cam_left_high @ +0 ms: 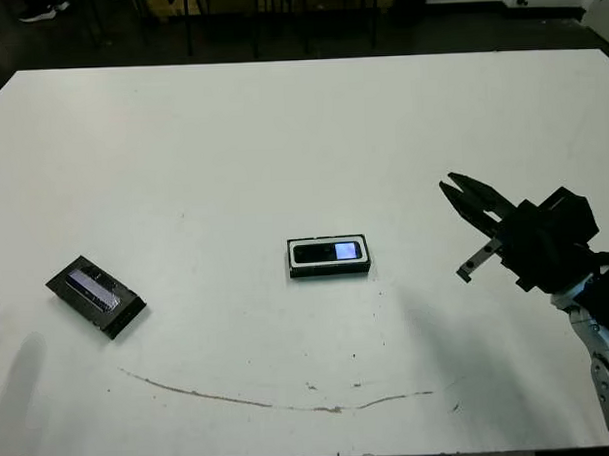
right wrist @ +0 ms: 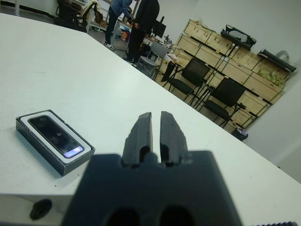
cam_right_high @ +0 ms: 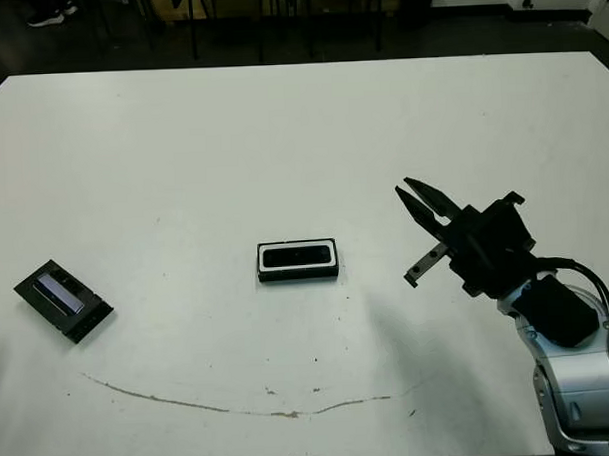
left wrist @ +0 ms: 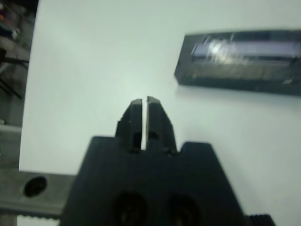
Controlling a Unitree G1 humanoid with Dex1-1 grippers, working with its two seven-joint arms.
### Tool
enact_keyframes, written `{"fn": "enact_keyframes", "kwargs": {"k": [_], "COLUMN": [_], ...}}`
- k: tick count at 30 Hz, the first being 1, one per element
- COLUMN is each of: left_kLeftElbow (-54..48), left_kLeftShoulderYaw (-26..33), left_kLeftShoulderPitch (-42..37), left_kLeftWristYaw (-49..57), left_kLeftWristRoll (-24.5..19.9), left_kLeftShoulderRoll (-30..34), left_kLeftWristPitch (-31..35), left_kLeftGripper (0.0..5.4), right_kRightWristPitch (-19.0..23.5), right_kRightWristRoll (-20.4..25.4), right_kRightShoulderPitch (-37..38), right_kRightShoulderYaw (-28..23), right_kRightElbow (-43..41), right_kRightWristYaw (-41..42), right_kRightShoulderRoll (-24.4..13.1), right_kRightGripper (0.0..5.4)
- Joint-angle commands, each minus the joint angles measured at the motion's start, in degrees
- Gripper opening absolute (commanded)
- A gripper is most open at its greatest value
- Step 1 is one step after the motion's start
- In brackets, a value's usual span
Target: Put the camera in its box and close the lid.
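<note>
While the camera (cam_left_high: pixel 326 252) is lying in its box (cam_left_high: pixel 329 270) mid-table, the right claw (cam_left_high: pixel 467 204) is hovering well apart toward the right edge, fingers nearly together; the lid (cam_left_high: pixel 95 296) is sitting near the left edge beside the closed left claw (left wrist: pixel 145 106).

A workshop or lab: wooden crates (right wrist: pixel 221 44) stacked along the wall, office chairs (right wrist: pixel 225 96), people (right wrist: pixel 143 23) standing beyond the table (right wrist: pixel 70 75).

Even overhead lighting; white table (cam_left_high: pixel 281 139) bright, mildly glary. Soft shadows fall toward the near edge. Left wrist view blurred throughout (lid (left wrist: pixel 242 61) smeared, patch glaring); head views sharp.
</note>
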Motion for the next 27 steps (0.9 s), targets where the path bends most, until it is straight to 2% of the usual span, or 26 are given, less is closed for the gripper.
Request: {"fn": "enact_keyframes", "kwargs": {"k": [1,5,7,11,13,19,22,25,27], "left_kLeftElbow": [0.5,-0.3,-1.9,-8.8,-9.9,-3.0,-2.0,-1.6,-1.4], "left_kLeftShoulderYaw": [-1.4,-2.1,-2.7,-5.7,-7.2,-10.8,-12.2,-13.2,-14.2], "left_kLeftShoulderPitch": [-0.1,-0.2,-0.5,-0.4,-1.1,-4.7,-7.0,-8.7,-9.9], "left_kLeftWristYaw": [-1.4,-1.9,-3.1,-2.0,-1.1,-1.3,-2.2,-2.9,-3.7], "left_kLeftWristRoll": [0.1,0.4,-0.3,2.4,3.2,3.7,2.3,1.0,0.3], "left_kLeftShoulderRoll": [1.0,1.2,2.0,4.5,4.4,2.6,2.4,1.8,1.7], "left_kLeftWristPitch": [2.3,3.7,6.4,13.3,14.6,5.0,4.9,5.5,5.8], "left_kLeftGripper": [0.0,0.0,0.0,0.0,0.0,0.0,0.0,0.0,0.0], "right_kRightWristPitch": [0.7,0.6,0.3,0.6,0.5,-0.3,-1.0,0.9,0.1], "right_kRightWristRoll": [0.2,0.1,0.1,0.1,-0.1,-0.4,-0.3,-0.5,-0.5], "right_kRightShoulderPitch": [0.6,0.7,0.7,0.8,0.9,1.1,1.2,1.5,1.5], "right_kRightShoulderYaw": [-0.4,-0.5,-0.5,-0.3,-0.2,0.2,0.3,0.5,0.6], "right_kRightElbow": [0.3,0.2,0.4,0.2,0.0,0.3,0.6,-0.4,-0.1], "right_kRightWristYaw": [-0.2,-0.4,-0.3,-0.3,-0.4,-0.4,-0.2,-0.9,-0.8], "right_kRightShoulderRoll": [-0.7,-0.9,-0.9,-0.9,-0.9,-0.8,-0.5,-0.6,-0.6], "right_kRightGripper": [0.02,0.02,0.02,0.02,0.02,0.02,0.02,0.02,0.02]}}
